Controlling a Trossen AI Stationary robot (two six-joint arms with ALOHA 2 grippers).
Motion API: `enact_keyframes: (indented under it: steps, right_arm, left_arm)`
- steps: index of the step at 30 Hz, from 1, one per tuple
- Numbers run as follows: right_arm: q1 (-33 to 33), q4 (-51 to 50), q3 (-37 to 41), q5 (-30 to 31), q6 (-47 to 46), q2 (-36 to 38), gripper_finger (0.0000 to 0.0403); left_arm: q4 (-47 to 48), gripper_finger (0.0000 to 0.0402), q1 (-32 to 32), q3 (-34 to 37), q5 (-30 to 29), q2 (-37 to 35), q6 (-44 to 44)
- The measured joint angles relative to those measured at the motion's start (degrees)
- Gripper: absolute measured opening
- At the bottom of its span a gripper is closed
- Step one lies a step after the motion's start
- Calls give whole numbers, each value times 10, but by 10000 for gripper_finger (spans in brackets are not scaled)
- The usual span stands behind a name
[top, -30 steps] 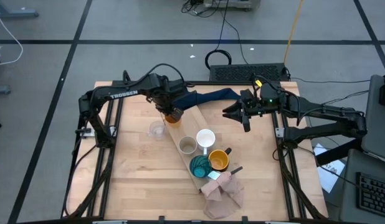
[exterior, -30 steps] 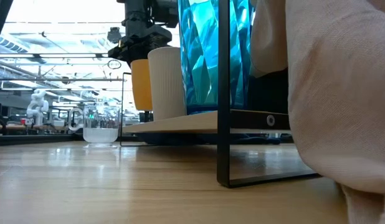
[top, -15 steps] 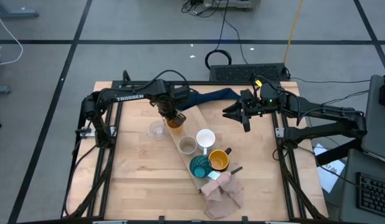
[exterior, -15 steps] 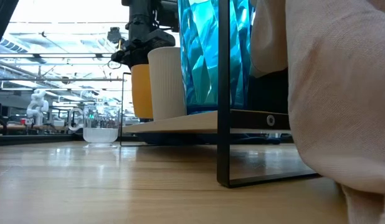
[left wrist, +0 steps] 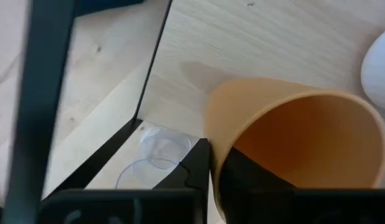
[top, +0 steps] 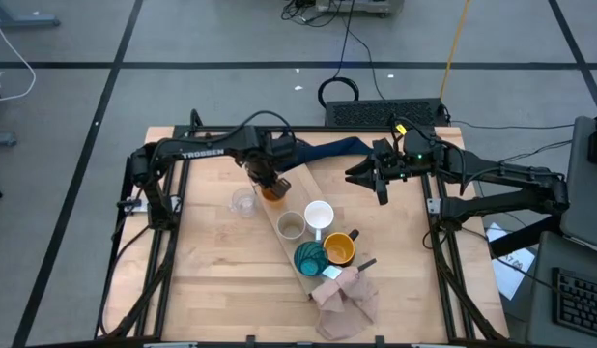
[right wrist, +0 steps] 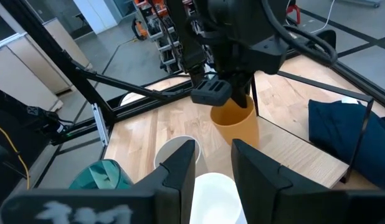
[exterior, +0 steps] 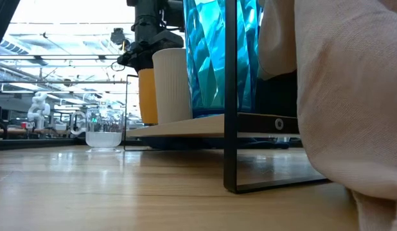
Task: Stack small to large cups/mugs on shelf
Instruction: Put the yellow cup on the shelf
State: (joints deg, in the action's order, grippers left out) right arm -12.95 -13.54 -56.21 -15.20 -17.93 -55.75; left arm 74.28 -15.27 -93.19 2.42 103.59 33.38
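- High view: the left gripper [top: 270,181] is clamped on the rim of the orange cup [top: 272,191], at the far end of the pale wooden shelf [top: 300,180], which runs diagonally across the table [top: 212,261]. Along the shelf stand the beige-grey cup [top: 290,226], white mug [top: 319,215], teal cup [top: 310,258] and mustard-yellow mug [top: 339,249]. The clear glass [top: 243,201] stands on the table beside the shelf. The right gripper [top: 377,180] hangs empty near the table's far right side, jaws apart. A dark blue cloth [top: 327,148] lies at the far end, a pinkish-beige cloth [top: 345,298] at the near end.
- Low view: the orange cup [exterior: 147,96] sits upright at shelf level, behind the beige-grey cup [exterior: 172,85].
- Left wrist view: one finger [left wrist: 192,168] lies outside the orange cup's [left wrist: 292,137] wall, the other inside.
- Right wrist view: the right arm's own fingers [right wrist: 180,163] stand parted, holding nothing.
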Motion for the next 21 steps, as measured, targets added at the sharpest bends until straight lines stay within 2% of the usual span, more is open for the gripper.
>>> enact_keyframes:
  steps: [3, 10, 16, 21]
  right_arm:
    - [0, 0, 0, 0, 0, 0, 96]
    - [0, 0, 0, -1, 0, 0, 96]
    - [0, 0, 0, -1, 0, 0, 96]
    - [0, 0, 0, -1, 0, 0, 96]
  left_arm:
    - [0, 28, 0, 0, 0, 0, -3]
    - [3, 7, -1, 0, -10, 0, -9]
    - [3, 39, 0, 0, -10, 0, -12]
    - [2, 45, -1, 0, -10, 0, -13]
